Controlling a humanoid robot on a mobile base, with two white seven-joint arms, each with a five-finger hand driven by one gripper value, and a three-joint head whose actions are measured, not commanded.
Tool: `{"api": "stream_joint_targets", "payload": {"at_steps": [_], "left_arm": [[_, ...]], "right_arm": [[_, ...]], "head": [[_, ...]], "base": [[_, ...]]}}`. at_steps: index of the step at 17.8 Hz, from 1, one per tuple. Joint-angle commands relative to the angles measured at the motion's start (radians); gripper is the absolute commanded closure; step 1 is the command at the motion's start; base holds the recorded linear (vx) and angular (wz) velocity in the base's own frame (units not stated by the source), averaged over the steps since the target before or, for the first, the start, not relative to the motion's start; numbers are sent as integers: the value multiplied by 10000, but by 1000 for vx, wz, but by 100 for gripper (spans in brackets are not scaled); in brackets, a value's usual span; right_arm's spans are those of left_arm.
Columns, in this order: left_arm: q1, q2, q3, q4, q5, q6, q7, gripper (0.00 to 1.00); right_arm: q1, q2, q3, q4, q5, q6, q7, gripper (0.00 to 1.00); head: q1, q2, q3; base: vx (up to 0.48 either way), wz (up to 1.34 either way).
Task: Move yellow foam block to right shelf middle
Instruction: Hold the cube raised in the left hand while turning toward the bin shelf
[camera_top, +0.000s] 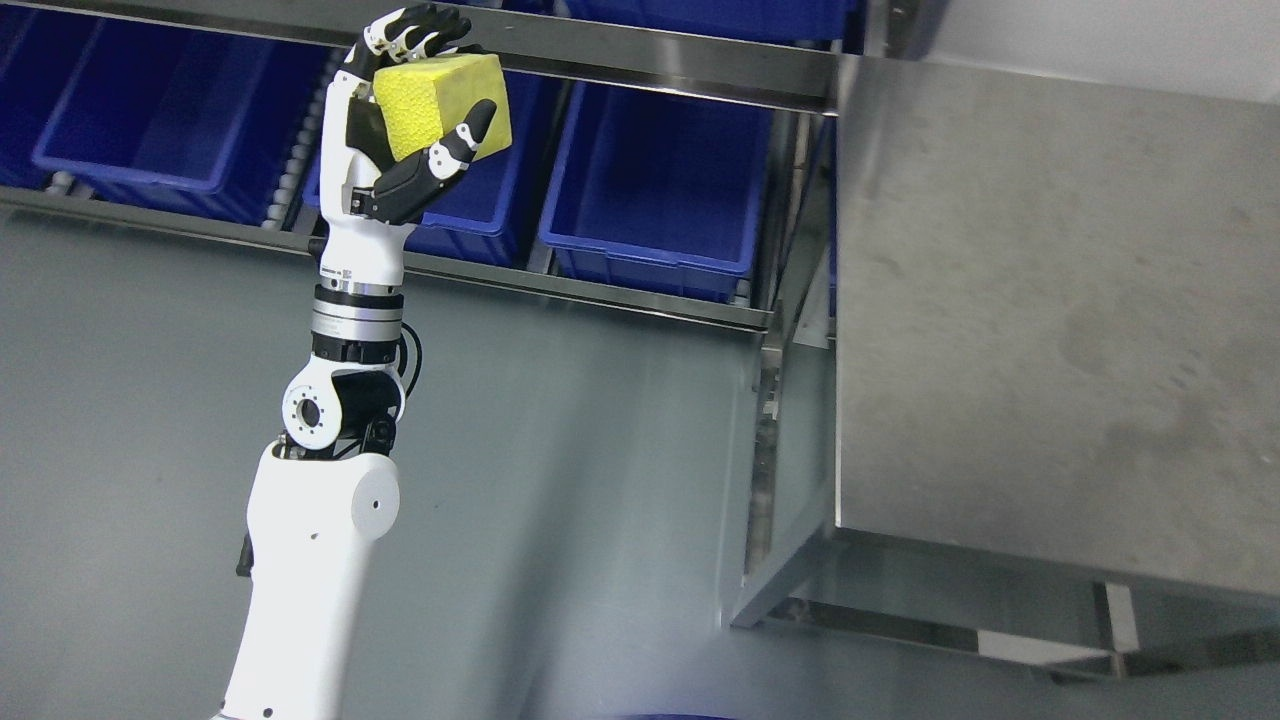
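Over on the left, the white-and-black left hand (405, 120) is gripping the yellow rectangular foam block (445, 100), fingers curling over its top and the thumb pressing up against its lower front face. The arm is reaching up from the lower left, holding the block raised in front of a row of deep blue plastic bins (655, 190) that are sitting on a steel rack with roller rails (560, 285). The block is hanging in the air, not resting on anything, level with the rack's upper rail. The right hand is not showing anywhere.

Moving right, a brushed stainless-steel shelf unit (1050, 330) is filling that side, its broad flat surface lying bare.

I would judge the carry is underway with the placing not yet done. To do it well, the arm is going to need a sweep to the right that clears the rack's corner post, keeping the squeeze gentle since foam is likely to compress and slip, then lowering flat onto the middle of the shelf before the fingers let go.
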Motion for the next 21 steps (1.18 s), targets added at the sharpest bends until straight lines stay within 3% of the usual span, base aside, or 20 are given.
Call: {"api": "stream_joint_targets", "payload": {"at_steps": [1, 21], "left_arm": [[539, 117, 1406, -915, 122, 253, 11, 82], [678, 117, 1883, -1115, 122, 268, 11, 82]], "right_arm": [[246, -175, -123, -175, 31, -7, 4, 0], [246, -175, -123, -175, 31, -7, 4, 0]], "head": [[0, 0, 0], [0, 0, 0]], "base": [[102, 742], [84, 565]]}}
